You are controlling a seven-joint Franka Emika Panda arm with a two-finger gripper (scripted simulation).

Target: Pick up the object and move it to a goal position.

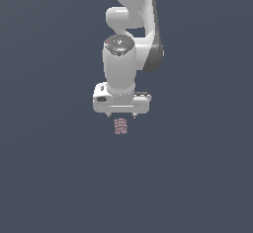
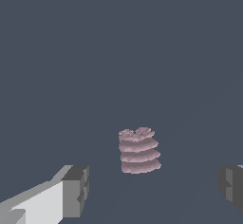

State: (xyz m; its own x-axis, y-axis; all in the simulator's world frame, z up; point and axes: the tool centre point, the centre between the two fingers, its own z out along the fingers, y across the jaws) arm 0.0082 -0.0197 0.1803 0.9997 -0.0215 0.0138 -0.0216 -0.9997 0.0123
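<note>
The object point(image 1: 120, 126) is a small dusty-pink ridged lump, standing upright on the dark grey floor. It sits just in front of and below my white gripper point(image 1: 121, 116) in the exterior view. In the wrist view the object point(image 2: 138, 150) lies between and beyond the two fingertips point(image 2: 76, 190), apart from both. My gripper point(image 2: 154, 190) is open and empty, its fingers spread much wider than the object. In the exterior view the fingertips are mostly hidden under the hand.
A flat dark grey floor point(image 1: 197, 177) fills both views. The white arm point(image 1: 133, 24) rises above the gripper towards the top of the exterior view. No goal marker shows.
</note>
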